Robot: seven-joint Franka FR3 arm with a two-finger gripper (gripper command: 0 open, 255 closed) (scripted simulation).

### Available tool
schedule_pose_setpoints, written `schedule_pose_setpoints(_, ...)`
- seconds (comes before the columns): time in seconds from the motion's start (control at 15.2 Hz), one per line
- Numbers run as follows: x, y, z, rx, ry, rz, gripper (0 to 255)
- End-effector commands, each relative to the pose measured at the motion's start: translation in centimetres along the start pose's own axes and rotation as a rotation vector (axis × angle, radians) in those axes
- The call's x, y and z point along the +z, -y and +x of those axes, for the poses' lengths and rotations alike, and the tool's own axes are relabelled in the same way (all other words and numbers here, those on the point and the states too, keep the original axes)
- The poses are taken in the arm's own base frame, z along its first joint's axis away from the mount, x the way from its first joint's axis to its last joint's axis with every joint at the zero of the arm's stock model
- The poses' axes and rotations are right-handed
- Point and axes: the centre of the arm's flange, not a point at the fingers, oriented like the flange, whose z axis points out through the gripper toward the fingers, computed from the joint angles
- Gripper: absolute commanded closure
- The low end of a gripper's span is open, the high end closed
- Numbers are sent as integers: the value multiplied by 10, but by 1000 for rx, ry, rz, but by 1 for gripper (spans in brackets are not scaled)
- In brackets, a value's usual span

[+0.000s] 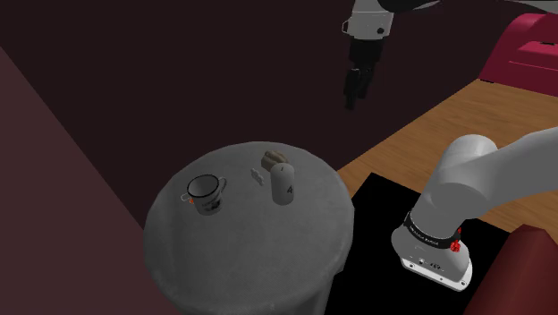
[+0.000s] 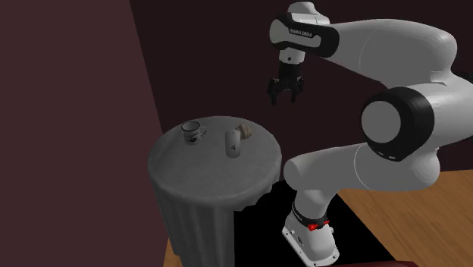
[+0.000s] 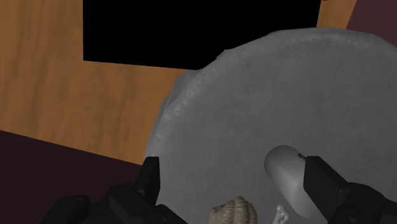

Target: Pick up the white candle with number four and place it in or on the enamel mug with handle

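The table (image 1: 241, 259), round and draped in grey cloth, carries everything; the arm (image 1: 487, 183) rises from its stand and holds the gripper (image 1: 353, 97) high over the table's edge, well clear of it all, fingers spread wide with nothing between them. The mug (image 1: 206, 190) sits upright toward the edge far from the stand, handle turned toward the candle (image 1: 283, 183); the candle stands upright on the stand's side of the middle, well apart from the mug. Close by the candle, toward the rim, lies a brown lump (image 1: 273, 162); near that is a pale bit (image 1: 257, 175).

The reach comes first, I'd say. In the wrist view the candle (image 3: 286, 170) sits off toward one of the fingers (image 3: 324, 184) rather than midway, so the gripper (image 3: 233, 170) ought to shift across before it drops; then straight down, fingers straddling the candle, closing along a line that misses the lump (image 3: 234, 210). A smooth round thing wants a centred hold on its upper half, kept upright for the carry.

The four is only a dark mark on the candle's side, not readable from here; the mug's inside is too dim to judge; what the lump and the pale bit are I cannot tell, and the wrist view's edge cuts both off; one finger covers part of the candle there.
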Motion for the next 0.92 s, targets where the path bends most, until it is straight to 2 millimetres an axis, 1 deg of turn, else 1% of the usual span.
schedule_pose_setpoints(0.0,0,0,0,0,0,0,0)
schedule_pose_setpoints(0.4,54,59,20,39,-51,-50,0)
schedule_pose_setpoints(0.86,119,124,49,85,-111,-108,0)
